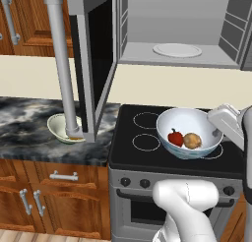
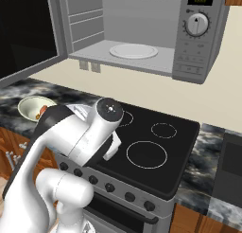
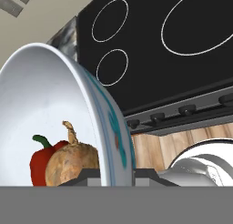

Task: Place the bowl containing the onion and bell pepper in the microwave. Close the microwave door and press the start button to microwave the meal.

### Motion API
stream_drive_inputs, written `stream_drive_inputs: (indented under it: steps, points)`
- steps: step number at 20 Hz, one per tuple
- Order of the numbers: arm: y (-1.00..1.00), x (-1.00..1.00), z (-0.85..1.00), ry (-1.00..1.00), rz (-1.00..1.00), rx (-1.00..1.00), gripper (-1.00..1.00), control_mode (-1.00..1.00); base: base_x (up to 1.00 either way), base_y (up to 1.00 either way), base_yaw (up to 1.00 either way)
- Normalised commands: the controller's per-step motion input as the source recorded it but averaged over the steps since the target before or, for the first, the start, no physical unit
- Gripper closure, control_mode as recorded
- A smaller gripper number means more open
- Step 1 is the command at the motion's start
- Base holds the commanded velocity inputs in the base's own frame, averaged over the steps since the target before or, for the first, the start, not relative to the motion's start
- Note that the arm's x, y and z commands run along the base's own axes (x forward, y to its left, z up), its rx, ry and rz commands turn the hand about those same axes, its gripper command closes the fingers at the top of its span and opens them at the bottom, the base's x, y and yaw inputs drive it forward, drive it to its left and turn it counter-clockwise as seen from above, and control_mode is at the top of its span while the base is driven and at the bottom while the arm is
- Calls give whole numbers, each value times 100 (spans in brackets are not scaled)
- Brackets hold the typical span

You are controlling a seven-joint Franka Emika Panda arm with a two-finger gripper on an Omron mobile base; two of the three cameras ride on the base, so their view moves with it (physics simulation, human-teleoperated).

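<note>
Gripper [image 3: 111, 175] clamping bowl [image 1: 189, 133] rim — onion [image 1: 192, 140], pepper [image 1: 175, 137]

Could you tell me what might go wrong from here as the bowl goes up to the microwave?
1. The claw pinches the bowl only at its rim; tilting could spill the onion and bell pepper.
2. The microwave opening sits well above; the bowl might strike its lower edge.

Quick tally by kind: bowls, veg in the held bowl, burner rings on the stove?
Bowls: 2, the blue-walled bowl on the pincer and the cream bowl on the counter.
Veg in the held bowl: 2, onion and bell pepper.
Burner rings: 4.
Total: 8.
</note>
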Motion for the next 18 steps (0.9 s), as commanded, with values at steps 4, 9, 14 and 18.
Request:
stream_drive_inputs:
  steps: [4, 9, 14, 18]
  points:
    - [20, 7, 0, -10, -1, 1, 100, -100, 0, 0, 0]
    - [14, 2, 47, -5, -2, 1, 100, -100, 0, 0, 0]
    - [8, 12, 71, 1, -10, 0, 100, -100, 0, 0, 0]
    - [13, 14, 64, -4, -24, -1, 100, -100, 0, 0, 0]
